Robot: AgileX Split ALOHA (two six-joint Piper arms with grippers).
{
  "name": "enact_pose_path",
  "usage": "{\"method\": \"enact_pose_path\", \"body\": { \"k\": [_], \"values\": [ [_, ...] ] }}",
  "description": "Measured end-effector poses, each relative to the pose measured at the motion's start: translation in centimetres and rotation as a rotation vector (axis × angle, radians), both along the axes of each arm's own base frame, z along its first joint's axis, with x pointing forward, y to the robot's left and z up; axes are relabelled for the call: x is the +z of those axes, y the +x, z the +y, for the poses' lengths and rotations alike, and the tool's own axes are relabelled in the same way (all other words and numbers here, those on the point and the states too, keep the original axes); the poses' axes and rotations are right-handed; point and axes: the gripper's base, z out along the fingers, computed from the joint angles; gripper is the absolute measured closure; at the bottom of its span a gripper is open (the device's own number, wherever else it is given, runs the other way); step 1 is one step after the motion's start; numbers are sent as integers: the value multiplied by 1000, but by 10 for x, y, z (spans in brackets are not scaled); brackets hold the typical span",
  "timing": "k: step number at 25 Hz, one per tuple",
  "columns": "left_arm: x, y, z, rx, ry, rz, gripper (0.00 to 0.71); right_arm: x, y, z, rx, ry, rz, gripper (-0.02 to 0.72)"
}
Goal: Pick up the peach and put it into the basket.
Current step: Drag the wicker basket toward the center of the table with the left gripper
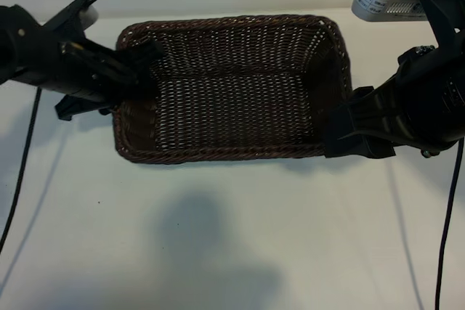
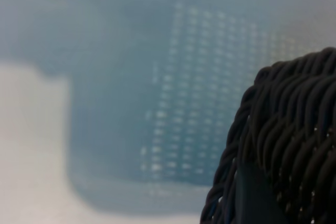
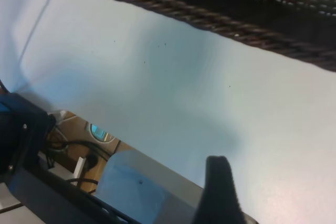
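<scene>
White table (image 1: 218, 252) lies under everything; the basket is the reference for all positions.

Basket (image 1: 232, 88): dark brown wicker, rectangular, braided rim, held up over the far middle of the table by the left gripper. Interior as seen from the exterior view shows only bare weave; nothing lies in it.

Right arm: parked just outside the basket's right short side. Right gripper (image 1: 349, 132) held high next to that rim, fingers spread apart, nothing between them. Right wrist view shows one dark fingertip (image 3: 218, 192) over bare table, basket rim (image 3: 236, 27) beyond it.

Left arm: at the basket's left short side. Left gripper (image 1: 142, 63) reaches over the left rim, jaws clamped on it. Left wrist view shows braided rim (image 2: 283, 129) very close, rest blurred.

Peach: not visible in any view; position cannot be told.
</scene>
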Motion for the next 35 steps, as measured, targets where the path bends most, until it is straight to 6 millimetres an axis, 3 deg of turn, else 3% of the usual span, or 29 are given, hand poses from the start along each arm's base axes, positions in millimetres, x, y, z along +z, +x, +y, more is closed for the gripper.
{"method": "enact_pose_path", "body": {
  "k": [14, 29, 32, 35],
  "values": [
    [-56, 26, -11, -44, -11, 101, 422, 0, 0, 0, 0, 0, 0, 187],
    [-60, 31, -13, -64, -9, 102, 422, 0, 0, 0, 0, 0, 0, 187],
    [-60, 29, -14, -68, -16, 118, 377, 0, 0, 0, -1, 0, 0, 187],
    [-56, 28, -14, -72, -22, 114, 275, 0, 0, 0, 0, 0, 0, 187]
  ]
}}
